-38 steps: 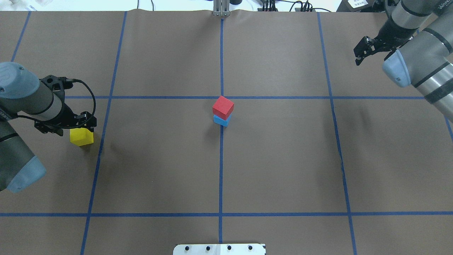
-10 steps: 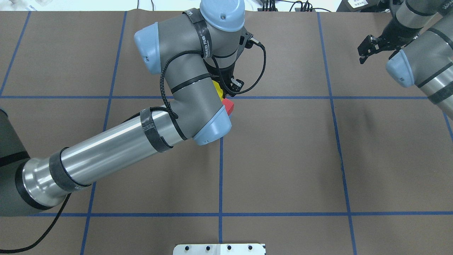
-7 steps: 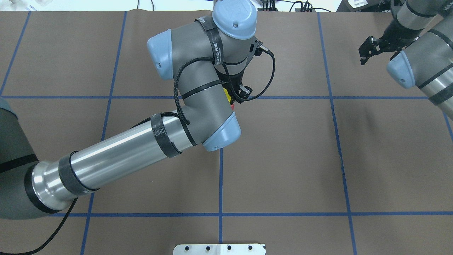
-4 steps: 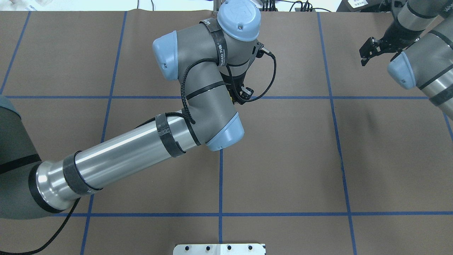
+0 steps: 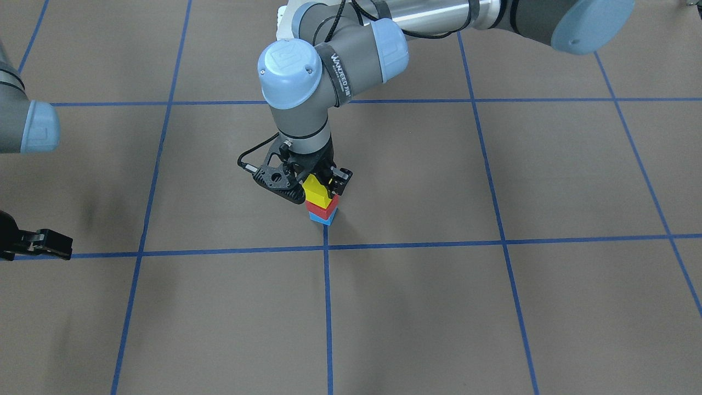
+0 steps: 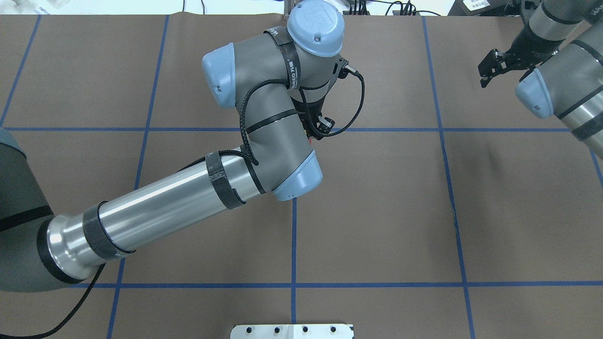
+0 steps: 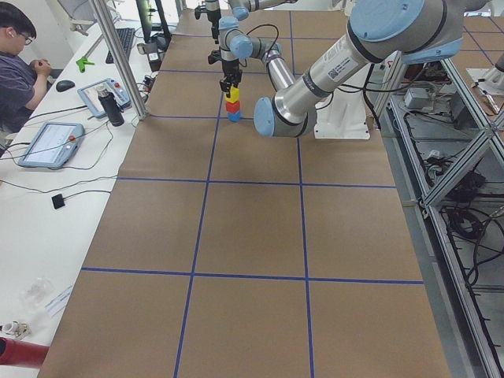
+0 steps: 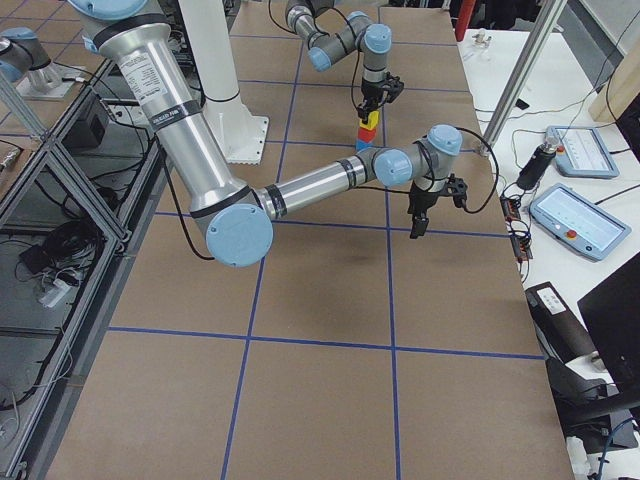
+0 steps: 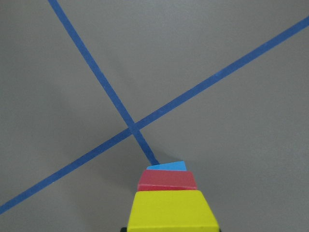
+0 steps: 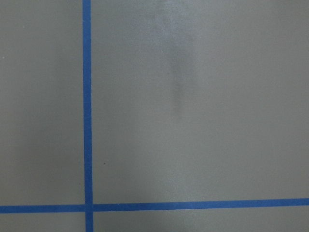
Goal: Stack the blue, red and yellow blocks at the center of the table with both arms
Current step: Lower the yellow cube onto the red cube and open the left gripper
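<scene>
The yellow block [image 5: 314, 188] is held just above the red block [image 5: 322, 207], which sits on the blue block [image 5: 324, 218], at the centre tape cross. My left gripper [image 5: 317, 192] is shut on the yellow block, one finger on each side. The left wrist view looks down the stack: yellow block [image 9: 171, 210], red block [image 9: 167, 180], blue block [image 9: 168, 166]. In the overhead view my left arm hides nearly all of the stack. My right gripper [image 6: 489, 70] is open and empty at the far right, above the table.
Brown paper with blue tape lines [image 6: 294, 235] covers the table. My left arm [image 6: 264, 141] reaches across the left half to the centre. A white plate [image 6: 292, 331] lies at the near edge. An operator [image 7: 20, 71] sits at a side bench.
My left arm carried the yellow block from the table's left side to the centre, over the red block. In the last half second it shifted only slightly. The right arm barely moved.
</scene>
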Robot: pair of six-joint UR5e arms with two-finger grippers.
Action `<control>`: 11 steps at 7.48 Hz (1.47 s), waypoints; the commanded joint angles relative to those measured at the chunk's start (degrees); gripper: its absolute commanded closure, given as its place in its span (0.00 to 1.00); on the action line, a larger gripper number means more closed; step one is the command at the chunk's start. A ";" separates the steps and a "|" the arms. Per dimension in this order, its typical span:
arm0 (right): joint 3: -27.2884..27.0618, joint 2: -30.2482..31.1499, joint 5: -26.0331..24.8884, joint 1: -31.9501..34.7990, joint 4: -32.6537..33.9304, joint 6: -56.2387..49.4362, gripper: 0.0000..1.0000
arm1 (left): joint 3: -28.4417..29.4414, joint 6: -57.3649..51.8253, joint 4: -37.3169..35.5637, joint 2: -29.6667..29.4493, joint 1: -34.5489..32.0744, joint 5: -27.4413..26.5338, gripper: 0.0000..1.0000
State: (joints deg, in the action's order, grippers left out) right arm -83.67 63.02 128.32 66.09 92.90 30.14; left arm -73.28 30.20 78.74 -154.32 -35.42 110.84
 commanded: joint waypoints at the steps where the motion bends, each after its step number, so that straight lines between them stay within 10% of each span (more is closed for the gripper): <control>1: 0.08 0.00 0.00 0.00 0.00 0.00 0.00 | 0.07 -0.23 0.01 0.16 0.09 -0.01 0.89; 6: -0.10 0.00 0.00 0.00 0.00 0.00 0.00 | 1.21 0.74 1.07 0.07 0.18 -0.10 0.66; 8: -0.09 -0.09 0.00 0.00 0.00 0.00 0.00 | 1.21 3.88 2.46 0.16 0.18 -0.10 0.00; 11: -0.09 -0.09 0.00 0.00 0.00 0.00 0.00 | 1.30 3.99 3.09 0.24 0.18 -0.10 0.00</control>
State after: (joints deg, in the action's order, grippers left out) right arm -83.76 62.95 128.32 66.09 92.90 30.09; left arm -71.99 34.06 81.75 -154.14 -35.18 110.77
